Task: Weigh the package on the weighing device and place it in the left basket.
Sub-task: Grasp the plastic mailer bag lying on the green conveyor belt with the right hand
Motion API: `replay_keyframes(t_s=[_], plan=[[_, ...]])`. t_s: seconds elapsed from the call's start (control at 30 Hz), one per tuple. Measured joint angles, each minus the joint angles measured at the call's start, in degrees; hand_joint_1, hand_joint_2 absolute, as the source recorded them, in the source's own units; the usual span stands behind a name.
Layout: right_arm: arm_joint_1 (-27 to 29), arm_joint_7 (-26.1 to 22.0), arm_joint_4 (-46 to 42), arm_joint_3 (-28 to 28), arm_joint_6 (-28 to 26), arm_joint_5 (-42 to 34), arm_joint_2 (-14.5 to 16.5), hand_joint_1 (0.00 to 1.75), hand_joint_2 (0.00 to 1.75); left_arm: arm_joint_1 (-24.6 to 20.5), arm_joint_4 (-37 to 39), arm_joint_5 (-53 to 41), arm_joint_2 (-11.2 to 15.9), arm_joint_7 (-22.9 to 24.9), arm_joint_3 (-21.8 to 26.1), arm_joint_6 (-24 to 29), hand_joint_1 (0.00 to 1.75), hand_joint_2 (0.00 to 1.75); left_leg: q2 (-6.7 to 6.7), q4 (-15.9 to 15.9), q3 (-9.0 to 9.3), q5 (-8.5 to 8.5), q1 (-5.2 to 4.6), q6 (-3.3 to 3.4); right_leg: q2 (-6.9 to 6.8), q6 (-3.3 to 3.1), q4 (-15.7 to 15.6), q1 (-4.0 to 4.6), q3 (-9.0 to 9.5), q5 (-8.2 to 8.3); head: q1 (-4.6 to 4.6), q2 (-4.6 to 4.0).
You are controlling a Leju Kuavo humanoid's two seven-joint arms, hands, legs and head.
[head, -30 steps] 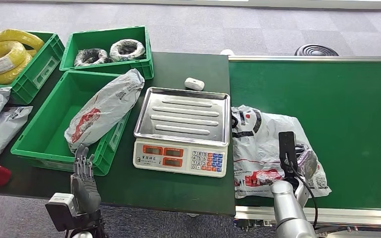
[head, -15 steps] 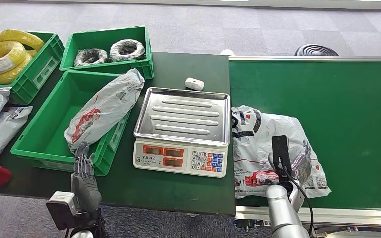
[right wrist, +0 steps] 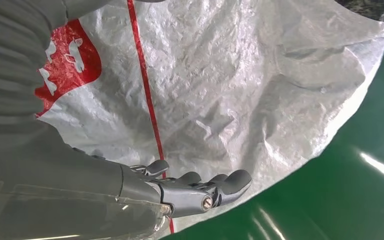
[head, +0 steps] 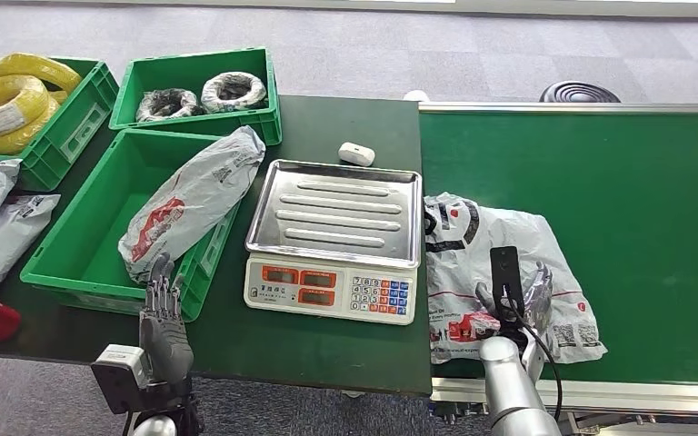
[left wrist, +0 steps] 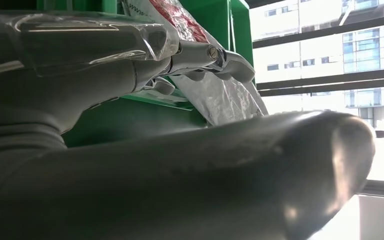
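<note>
Package (head: 486,263) on the green belt (head: 618,182), flat and crumpled, just beside the right edge of the scale (head: 334,238); its long axis runs from the scale side toward the near right corner of the belt. The right hand (head: 520,304) hovers over the near part of the package, its fingers (right wrist: 215,187) spread and lightly curved with the white plastic directly beneath them, holding nothing; whether they touch the film cannot be told. This hand is by far the nearer to the package, so the pickup most likely falls to it: the fingers have to close downward on the bag, and the lift then goes leftward onto the steel pan of the scale. The left hand (head: 165,322) stands upright at the near edge of the desk (head: 327,341), fingers extended and empty, just in front of the left basket (head: 64,263). Another package (head: 191,200) already lies slanted across that basket's right rim.
</note>
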Motion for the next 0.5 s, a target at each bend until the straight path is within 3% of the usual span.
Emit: replay_keyframes(t_s=[0.5], plan=[[-3.32,7.53,9.61,0.07,2.06,3.23,-2.8,0.0,1.75,-1.63,0.0,-1.69,-1.2,1.78,0.03,-1.72,0.0,0.0,-0.01,0.0,0.01,0.0,0.0,0.0,0.0,0.0,0.0,0.0,0.0,0.0,-0.01,0.01]])
